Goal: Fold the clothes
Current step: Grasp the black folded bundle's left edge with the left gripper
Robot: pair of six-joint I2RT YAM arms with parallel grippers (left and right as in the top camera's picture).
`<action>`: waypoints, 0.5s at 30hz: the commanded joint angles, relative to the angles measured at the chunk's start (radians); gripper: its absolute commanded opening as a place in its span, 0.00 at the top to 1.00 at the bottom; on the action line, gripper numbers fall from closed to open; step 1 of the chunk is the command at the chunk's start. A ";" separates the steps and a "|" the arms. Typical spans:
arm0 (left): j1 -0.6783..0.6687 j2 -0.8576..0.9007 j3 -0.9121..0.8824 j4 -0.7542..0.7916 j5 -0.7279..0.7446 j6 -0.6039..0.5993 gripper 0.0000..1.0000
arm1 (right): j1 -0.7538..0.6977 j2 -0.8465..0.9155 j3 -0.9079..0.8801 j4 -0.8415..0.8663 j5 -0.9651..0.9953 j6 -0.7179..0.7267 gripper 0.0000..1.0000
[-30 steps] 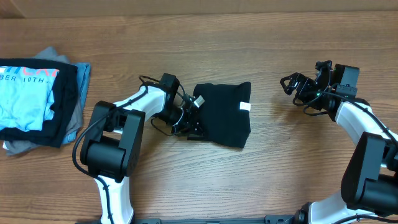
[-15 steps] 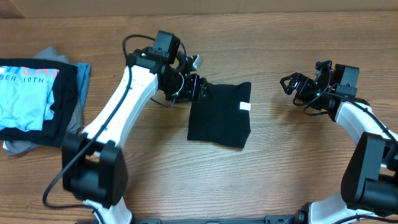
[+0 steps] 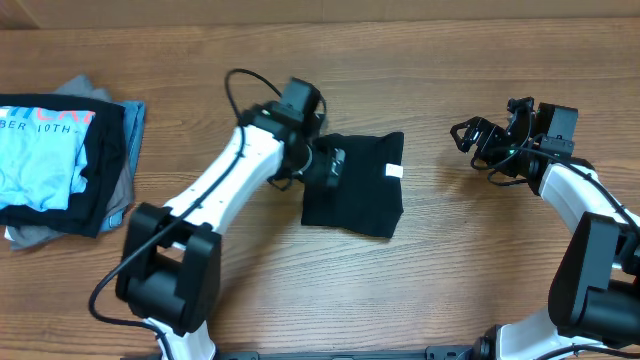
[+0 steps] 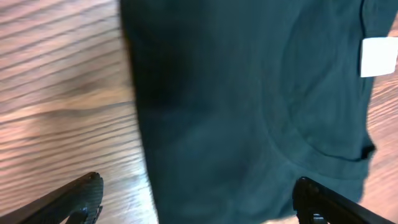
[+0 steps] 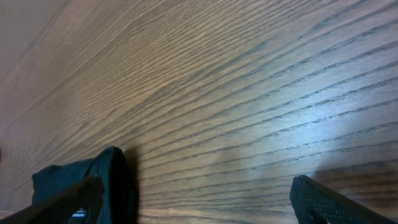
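nearest the arm bases there's only bare bench [image 3: 330, 300].

mid depth: the black shirt [image 3: 355, 190] lies flat in the middle of the bench as a folded packet. it's a bit longer near-to-far than across and slightly skewed. the white tag [image 3: 394, 171] shows on its right edge, toward the far end. at the same depth, far left and well apart from the packet, is a stack [image 3: 100, 200] with a light blue t-shirt [image 3: 40, 150] on top and a grey garment [image 3: 30, 236] poking out underneath.

a little further out, the left tool [image 3: 326, 167] sits over the far half of the packet's left edge. in the wrist view its fingertips [image 4: 81, 194] are spread wide with cloth below and nothing pinched, so it's released and empty. can't tell whether the tips touch the fabric.

furthest out, the right tool [image 3: 478, 138] is well off to the right over bare wood, jaws wide, empty. its wrist view shows bench grain and a dark lump at lower left. that's probably the shirt, can't confirm.

key relation: the packet lies directly under the left tool and runs rightward from it, long axis near-to-far. the left arm is much the nearer one.

my read: folding looks about done. next is likely a pinch on that left edge, then a carry left to the stack. risk: a one-edge grab could let the layers fall open.
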 commanded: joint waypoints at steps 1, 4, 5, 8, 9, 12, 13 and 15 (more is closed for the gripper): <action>-0.027 0.003 -0.031 0.040 -0.066 -0.019 0.00 | -0.001 -0.019 0.002 0.006 0.003 0.001 0.00; -0.033 0.003 -0.045 0.068 -0.122 -0.044 0.00 | -0.001 -0.019 0.002 0.006 0.003 0.001 0.00; -0.033 0.003 -0.053 0.081 -0.135 -0.047 0.00 | -0.001 -0.019 0.002 0.006 0.003 0.001 0.00; -0.033 0.005 -0.072 0.126 -0.142 -0.050 0.00 | -0.001 -0.019 0.002 0.006 0.003 0.001 0.00; -0.033 0.008 -0.074 0.133 -0.142 -0.050 0.00 | -0.001 -0.019 0.002 0.006 0.003 0.002 0.00; -0.038 0.020 -0.076 0.158 -0.140 -0.055 0.00 | -0.001 -0.019 0.002 0.006 0.003 0.001 0.00; -0.041 0.028 -0.076 0.169 -0.136 -0.059 0.00 | -0.001 -0.019 0.002 0.006 0.003 0.001 0.01; -0.047 0.043 -0.076 0.185 -0.127 -0.062 0.00 | -0.001 -0.019 0.002 0.006 0.003 0.001 0.00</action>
